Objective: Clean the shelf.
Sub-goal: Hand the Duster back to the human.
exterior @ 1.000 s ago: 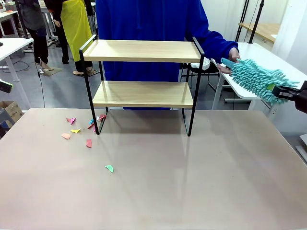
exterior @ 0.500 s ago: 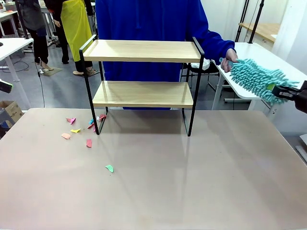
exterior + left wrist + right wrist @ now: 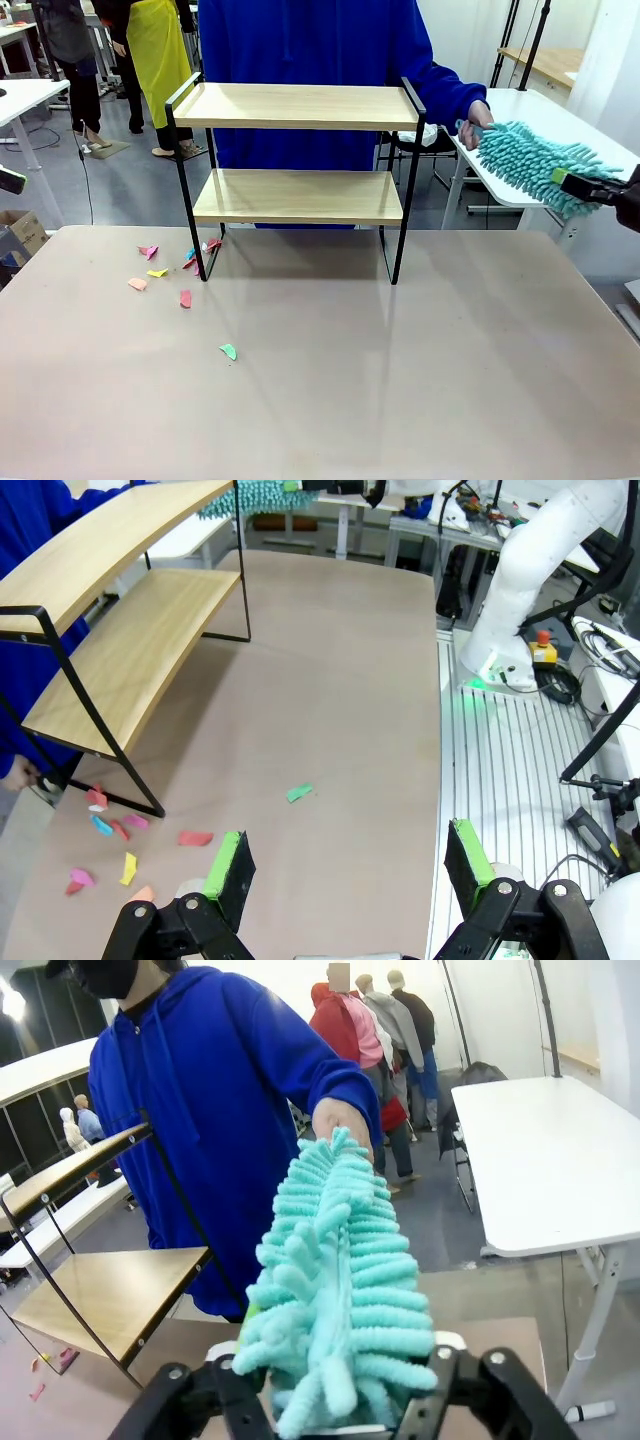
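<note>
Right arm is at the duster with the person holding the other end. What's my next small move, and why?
Probably draw the right gripper straight back off the teal duster. Its jaws look parted around the duster's end, and the person's hand holds the handle end, so the handover seems done. The shelf boards look bare, with paper scraps down on the table.

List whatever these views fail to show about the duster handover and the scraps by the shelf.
- Right gripper, right wrist view: the teal duster covers the pads, so grip or release cannot be told.
- Right gripper, front view: cut off by the right picture edge.
- Person's hand, front view: the duster's handle is hidden behind hand and fibres.
- Paper scraps, front view: too small to tell what they are; some sit behind the shelf leg.
</note>
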Controlling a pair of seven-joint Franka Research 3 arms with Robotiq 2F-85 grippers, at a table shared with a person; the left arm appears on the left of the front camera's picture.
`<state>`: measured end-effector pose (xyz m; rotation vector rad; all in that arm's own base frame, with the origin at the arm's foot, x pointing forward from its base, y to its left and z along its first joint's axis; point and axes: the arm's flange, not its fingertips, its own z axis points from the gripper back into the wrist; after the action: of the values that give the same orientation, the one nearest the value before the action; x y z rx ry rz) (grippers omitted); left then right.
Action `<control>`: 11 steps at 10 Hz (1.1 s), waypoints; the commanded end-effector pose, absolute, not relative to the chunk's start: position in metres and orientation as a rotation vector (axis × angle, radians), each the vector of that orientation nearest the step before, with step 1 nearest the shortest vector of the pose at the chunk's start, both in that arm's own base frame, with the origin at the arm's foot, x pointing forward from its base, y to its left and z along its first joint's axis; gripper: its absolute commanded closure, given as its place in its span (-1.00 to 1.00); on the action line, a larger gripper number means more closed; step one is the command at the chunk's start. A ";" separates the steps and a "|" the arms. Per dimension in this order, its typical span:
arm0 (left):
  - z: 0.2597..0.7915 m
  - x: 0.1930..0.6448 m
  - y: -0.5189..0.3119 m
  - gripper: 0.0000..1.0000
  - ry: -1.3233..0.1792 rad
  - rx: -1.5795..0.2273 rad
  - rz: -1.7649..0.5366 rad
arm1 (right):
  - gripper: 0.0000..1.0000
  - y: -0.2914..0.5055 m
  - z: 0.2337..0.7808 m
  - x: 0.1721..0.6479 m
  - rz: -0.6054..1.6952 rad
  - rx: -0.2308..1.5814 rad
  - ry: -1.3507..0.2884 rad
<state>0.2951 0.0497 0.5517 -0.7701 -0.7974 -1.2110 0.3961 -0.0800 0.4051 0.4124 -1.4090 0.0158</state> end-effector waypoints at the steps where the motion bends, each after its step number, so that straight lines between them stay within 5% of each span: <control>1: 0.553 0.296 0.048 -1.00 -0.825 -0.784 -1.223 | -1.00 -0.088 0.431 0.382 -0.019 0.486 -1.496; 5: 0.553 0.296 0.048 -1.00 -0.825 -0.784 -1.223 | -1.00 -0.138 0.531 0.353 -0.186 0.711 -1.691; 9: 0.553 0.296 0.048 -1.00 -0.825 -0.784 -1.223 | -1.00 -0.182 0.550 0.334 -0.239 0.921 -1.752; 11: 0.553 0.296 0.048 -1.00 -0.825 -0.784 -1.223 | -1.00 -0.169 0.557 0.334 -0.284 0.783 -1.776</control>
<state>0.2954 0.0488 0.5521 -0.7699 -0.7968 -1.2115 0.3331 -0.1744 0.5557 0.8209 -1.7743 -0.2753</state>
